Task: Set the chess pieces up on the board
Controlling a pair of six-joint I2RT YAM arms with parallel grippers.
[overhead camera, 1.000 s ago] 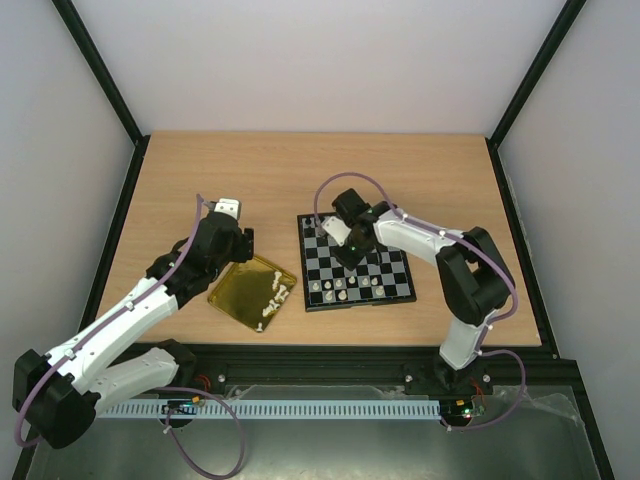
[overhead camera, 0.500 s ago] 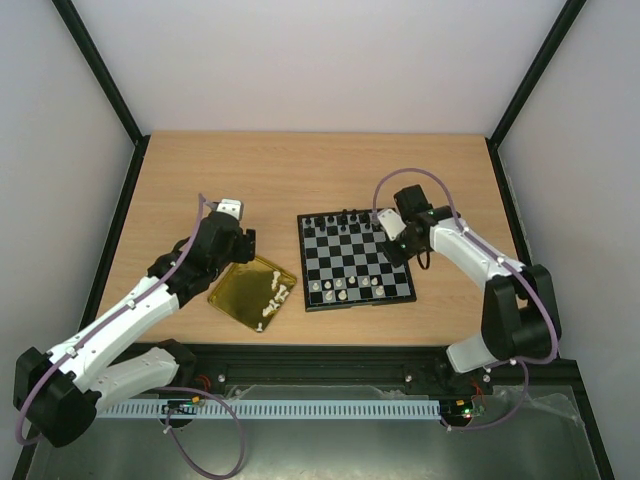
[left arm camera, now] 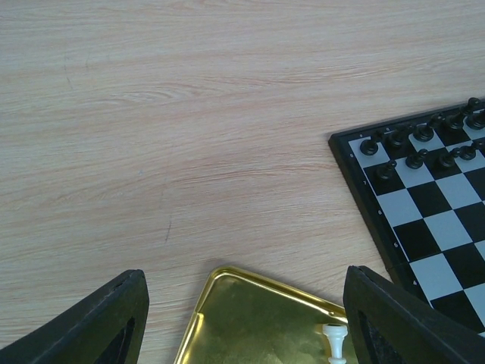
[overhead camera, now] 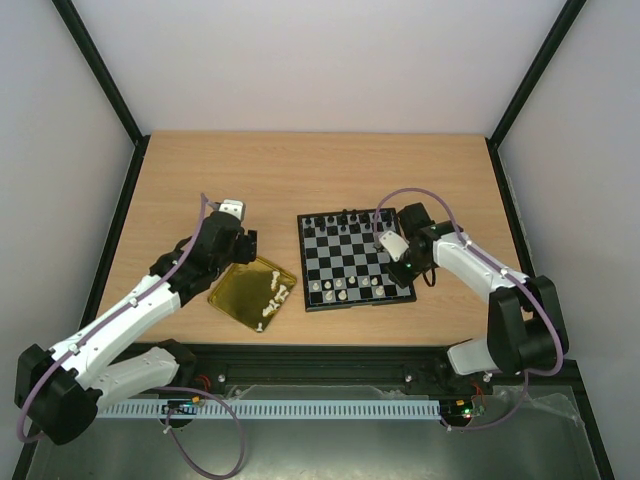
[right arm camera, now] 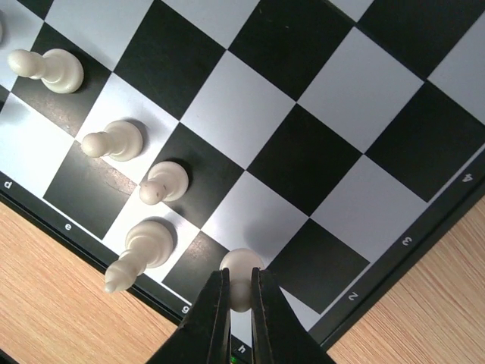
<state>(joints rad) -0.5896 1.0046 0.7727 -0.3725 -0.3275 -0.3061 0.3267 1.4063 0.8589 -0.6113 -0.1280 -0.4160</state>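
R arm swung to near edge of board; R end effector clamps white piece to seat it; L end effector open, empty.

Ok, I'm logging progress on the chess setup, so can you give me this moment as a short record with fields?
left gripper: open, empty, above the far corner of the gold tray
right gripper: shut on a white piece, over the near right corner of the board
board: black pieces on far side, placed white pieces on near rows
gold tray: loose white pieces lying in it
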